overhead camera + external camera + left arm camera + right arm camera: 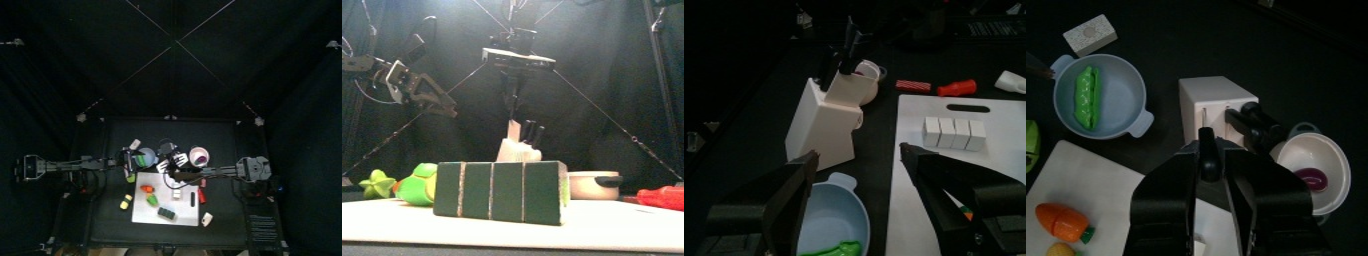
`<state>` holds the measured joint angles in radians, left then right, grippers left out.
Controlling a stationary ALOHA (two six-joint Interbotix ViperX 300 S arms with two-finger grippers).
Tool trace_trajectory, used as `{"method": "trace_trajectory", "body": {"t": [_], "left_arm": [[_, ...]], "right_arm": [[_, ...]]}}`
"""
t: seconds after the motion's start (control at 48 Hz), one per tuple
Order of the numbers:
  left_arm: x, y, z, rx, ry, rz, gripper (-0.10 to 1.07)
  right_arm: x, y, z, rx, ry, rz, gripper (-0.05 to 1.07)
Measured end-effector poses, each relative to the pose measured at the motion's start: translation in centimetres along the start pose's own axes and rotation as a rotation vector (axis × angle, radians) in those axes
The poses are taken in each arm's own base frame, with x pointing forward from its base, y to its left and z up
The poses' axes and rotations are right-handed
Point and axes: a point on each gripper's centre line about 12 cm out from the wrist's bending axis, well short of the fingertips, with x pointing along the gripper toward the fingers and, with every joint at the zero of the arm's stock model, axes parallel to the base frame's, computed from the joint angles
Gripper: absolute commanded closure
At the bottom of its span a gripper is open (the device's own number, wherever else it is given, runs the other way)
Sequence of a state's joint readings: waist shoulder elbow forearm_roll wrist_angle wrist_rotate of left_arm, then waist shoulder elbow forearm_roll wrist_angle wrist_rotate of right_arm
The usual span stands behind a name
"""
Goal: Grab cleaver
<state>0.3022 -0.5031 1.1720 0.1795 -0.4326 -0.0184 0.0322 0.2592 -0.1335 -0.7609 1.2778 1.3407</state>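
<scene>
Hovering above the knife block, right claw half-open, empty; next: descend onto the cleaver handle at two o'clock.

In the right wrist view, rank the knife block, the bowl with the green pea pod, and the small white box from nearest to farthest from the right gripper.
1. Knife block: right at the tips of the right gripper.
2. Bowl with the green pea pod: off to one side of the block.
3. Small white box: beyond that bowl, at the picture's edge.
</scene>
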Motion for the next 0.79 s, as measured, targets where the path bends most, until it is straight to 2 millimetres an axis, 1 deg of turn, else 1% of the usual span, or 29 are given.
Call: {"method": "trace_trajectory", "body": {"t": [0.792], "left_arm": [[0.0,0.0,0.0,0.0,0.0,0.0,-0.02]], "right_arm": [[-5.3,-0.4,-0.1,-0.015,-0.053,0.0,0.46]]}}
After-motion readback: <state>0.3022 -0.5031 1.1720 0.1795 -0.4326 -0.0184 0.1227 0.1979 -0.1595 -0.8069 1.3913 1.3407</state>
